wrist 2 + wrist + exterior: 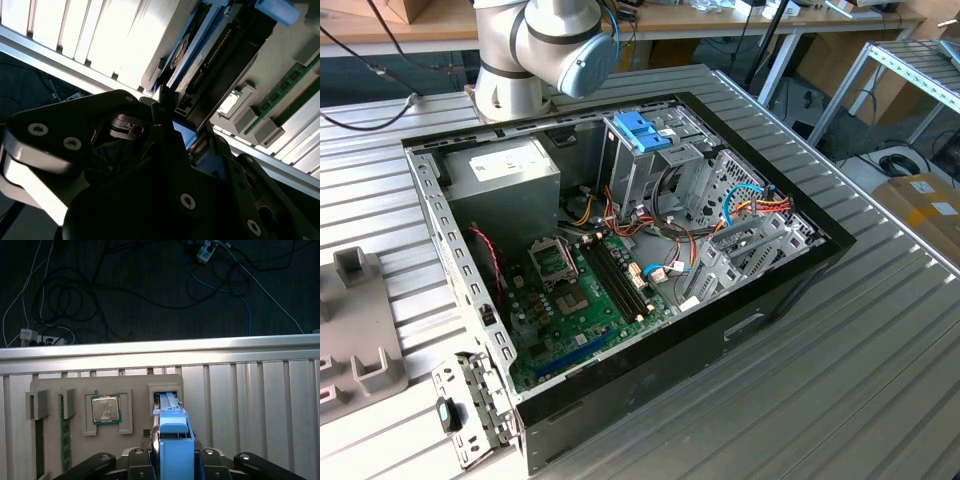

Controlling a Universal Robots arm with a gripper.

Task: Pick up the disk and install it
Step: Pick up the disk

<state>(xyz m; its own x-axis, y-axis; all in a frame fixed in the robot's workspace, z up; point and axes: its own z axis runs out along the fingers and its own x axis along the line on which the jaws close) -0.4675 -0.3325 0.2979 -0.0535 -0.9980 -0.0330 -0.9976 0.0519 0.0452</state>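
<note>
The disk point(172, 437) stands on edge in a slot of a beige fixture tray point(132, 385), its blue carrier frame facing the first wrist view. My gripper point(174, 455) straddles it, with black fingers point(209, 456) pressed against both sides of the blue frame. In the second wrist view the disk point(195, 47) runs out from the gripper point(172, 125), showing its black connector end and blue edge. In the exterior view the open computer case point(770, 290) lies on the ribbed table, with a metal drive cage point(665, 165) at its back.
The fixture tray also holds a processor chip point(105, 409) and green memory sticks point(64, 440). Just past it is the table edge point(160, 347), with cables on the floor beyond. Inside the case are a grey power supply point(505, 170), a blue latch point(640, 130) and loose wires point(760, 200).
</note>
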